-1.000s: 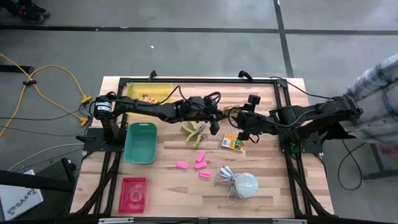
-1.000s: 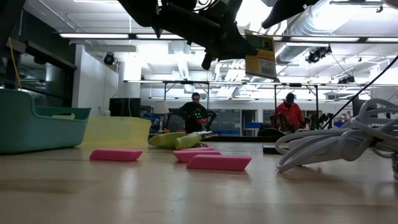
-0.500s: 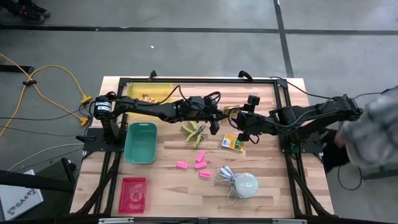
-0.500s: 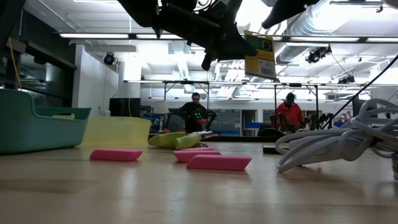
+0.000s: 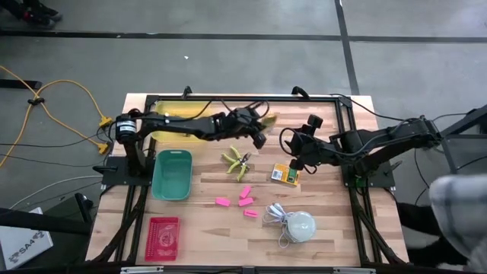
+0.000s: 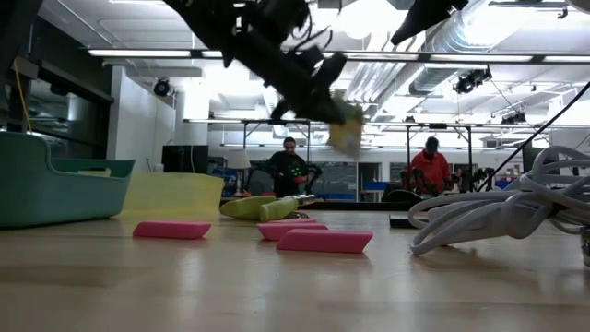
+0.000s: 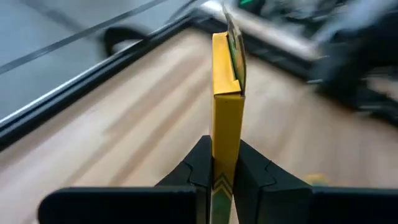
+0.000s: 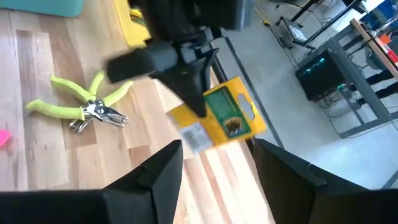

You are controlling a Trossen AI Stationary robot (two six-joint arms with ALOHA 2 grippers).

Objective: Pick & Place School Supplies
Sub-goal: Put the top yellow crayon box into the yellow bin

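Mid-task, operator: your left gripper [image 5: 262, 126], fingers clamped on flat yellow-green card box [image 5: 268, 120], lifted at 12 o'clock of surface [image 5: 335, 228]. Right gripper [image 5: 293, 158] fingers apart, empty, at 1 o'clock. Left to place: second box [image 5: 286, 174], lime-handled pliers [image 5: 237, 161], matte pink erasers [image 5: 245, 202]. Teal bin [image 5: 172, 174] looks empty.

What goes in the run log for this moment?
left pincer: shut on flat yellow-and-green box, held above table | right pincer: open, empty | second yellow-and-green box: on table
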